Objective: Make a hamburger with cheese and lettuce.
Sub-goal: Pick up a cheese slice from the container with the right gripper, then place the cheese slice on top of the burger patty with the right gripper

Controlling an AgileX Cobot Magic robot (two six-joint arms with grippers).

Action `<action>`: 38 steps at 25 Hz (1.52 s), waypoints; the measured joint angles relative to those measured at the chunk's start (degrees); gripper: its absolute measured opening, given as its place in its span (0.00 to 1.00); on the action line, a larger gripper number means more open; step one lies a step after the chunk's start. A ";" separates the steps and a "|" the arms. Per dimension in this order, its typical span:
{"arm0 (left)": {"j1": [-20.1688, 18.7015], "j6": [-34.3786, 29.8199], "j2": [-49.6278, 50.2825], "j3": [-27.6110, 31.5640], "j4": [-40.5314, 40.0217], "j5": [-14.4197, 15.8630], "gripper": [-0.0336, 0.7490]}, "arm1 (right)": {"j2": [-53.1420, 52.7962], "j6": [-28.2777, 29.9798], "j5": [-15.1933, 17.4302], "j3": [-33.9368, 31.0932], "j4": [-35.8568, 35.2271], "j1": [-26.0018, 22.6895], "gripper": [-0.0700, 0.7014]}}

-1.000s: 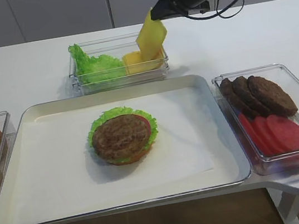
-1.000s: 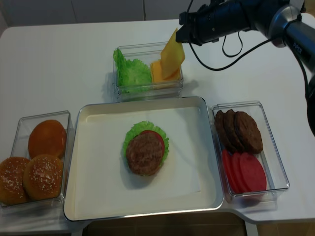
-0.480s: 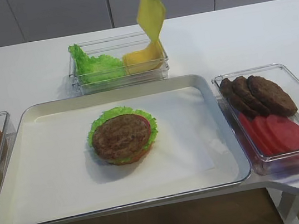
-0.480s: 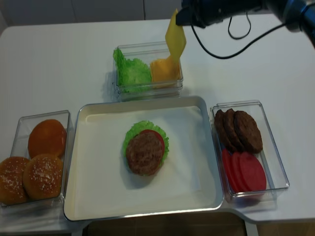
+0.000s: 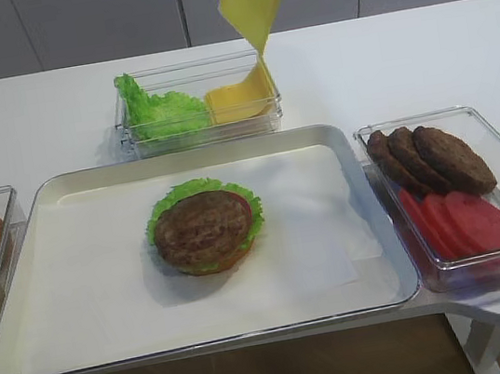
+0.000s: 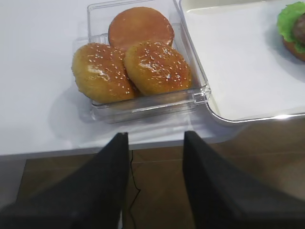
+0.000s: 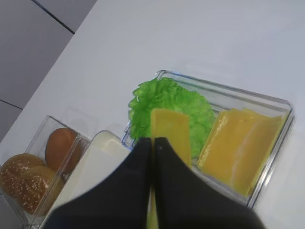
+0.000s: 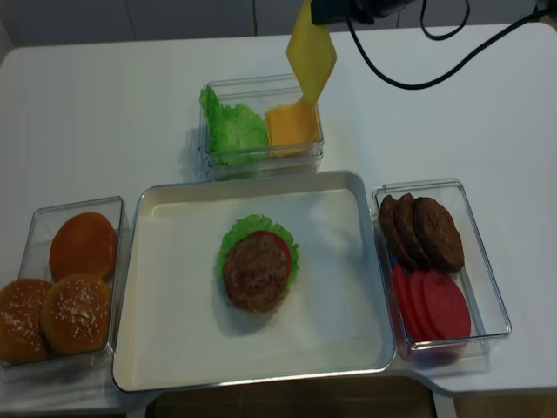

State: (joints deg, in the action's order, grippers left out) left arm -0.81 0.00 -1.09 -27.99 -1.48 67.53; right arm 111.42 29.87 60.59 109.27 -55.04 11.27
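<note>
The hamburger (image 5: 204, 227) sits on the paper in the metal tray (image 5: 360, 166): bun base, lettuce rim, tomato slice, brown patty on top. It also shows in the realsense view (image 8: 257, 268) and at the edge of the left wrist view (image 6: 293, 28). My right gripper (image 8: 318, 12) is shut on a corner of a yellow cheese slice (image 5: 251, 3), which hangs just above the clear lettuce-and-cheese box (image 5: 198, 124). In the right wrist view the gripper (image 7: 152, 140) pinches the slice (image 7: 171, 131). My left gripper (image 6: 155, 136) is open and empty off the table's front left edge.
The back box holds green lettuce (image 5: 159, 111) and a stack of cheese slices (image 5: 238, 104). A clear box of buns (image 8: 74, 287) stands left of the tray. A clear box of loose patties (image 8: 422, 231) and tomato slices (image 8: 435, 305) stands on the right.
My right gripper has risen with the cheese slice, lifting it out of the back box; the arm has left the top of the plain exterior view. The left arm has not visibly moved.
</note>
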 joint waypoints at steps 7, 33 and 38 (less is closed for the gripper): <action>0.00 0.00 0.00 0.00 0.00 0.00 0.41 | -7.51 -2.20 3.26 -3.95 2.12 1.05 0.10; 0.00 0.00 0.00 0.00 0.00 0.00 0.41 | -18.93 -5.65 -5.64 -27.90 5.70 25.27 0.10; 0.00 0.00 0.00 0.00 0.00 0.00 0.41 | -18.93 -5.65 -8.25 -31.35 5.72 26.18 0.10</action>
State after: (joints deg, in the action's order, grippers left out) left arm -0.81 0.00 -1.09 -27.99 -1.48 67.53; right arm 92.49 24.22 52.34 77.92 -49.31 37.45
